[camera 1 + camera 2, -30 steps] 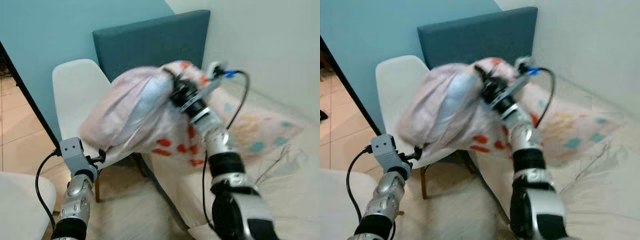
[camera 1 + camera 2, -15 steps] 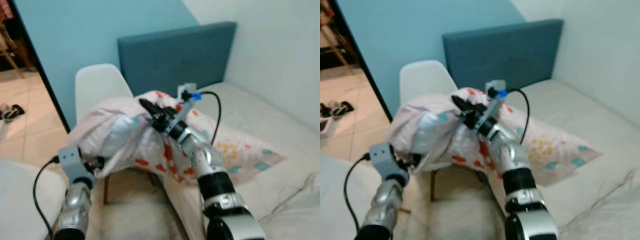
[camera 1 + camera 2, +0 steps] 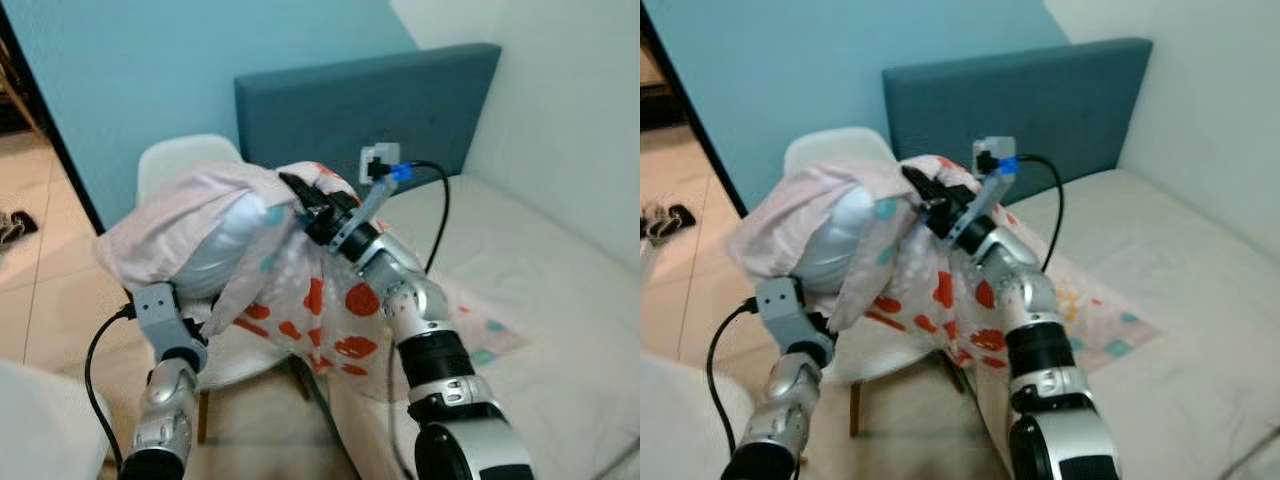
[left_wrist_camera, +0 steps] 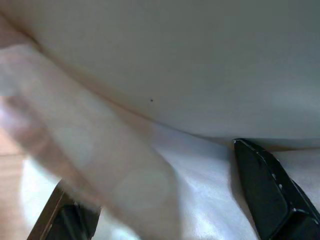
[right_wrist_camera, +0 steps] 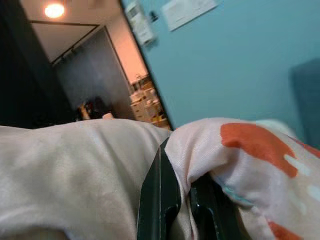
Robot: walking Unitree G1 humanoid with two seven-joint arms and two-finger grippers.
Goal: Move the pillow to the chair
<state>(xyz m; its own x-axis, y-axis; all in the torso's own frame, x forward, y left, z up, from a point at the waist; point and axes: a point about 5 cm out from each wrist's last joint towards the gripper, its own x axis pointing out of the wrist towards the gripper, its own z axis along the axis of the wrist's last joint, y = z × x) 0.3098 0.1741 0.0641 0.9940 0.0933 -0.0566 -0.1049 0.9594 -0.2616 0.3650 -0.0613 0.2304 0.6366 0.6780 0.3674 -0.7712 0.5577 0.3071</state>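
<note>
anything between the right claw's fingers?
Yes: a pinched fold of the pillow fabric sits between the right claw's fingers, seen in the right wrist view. The head views show the pillow held above the white chair.

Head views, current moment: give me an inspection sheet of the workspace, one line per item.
Surface: bed with pale sheet, teal headboard behind.
Job's things: pillow, pink with red spots, held in the air above the white chair; not yet set down.
Clutter: shoes on the tiled floor.
Grippers: right gripper shut on the pillow's top; left gripper under the pillow's lower edge, fingers apart with fabric between them.
Cables: black cable looping from the right wrist; another at the left wrist.
Surroundings: teal wall, white wall on the right.
</note>
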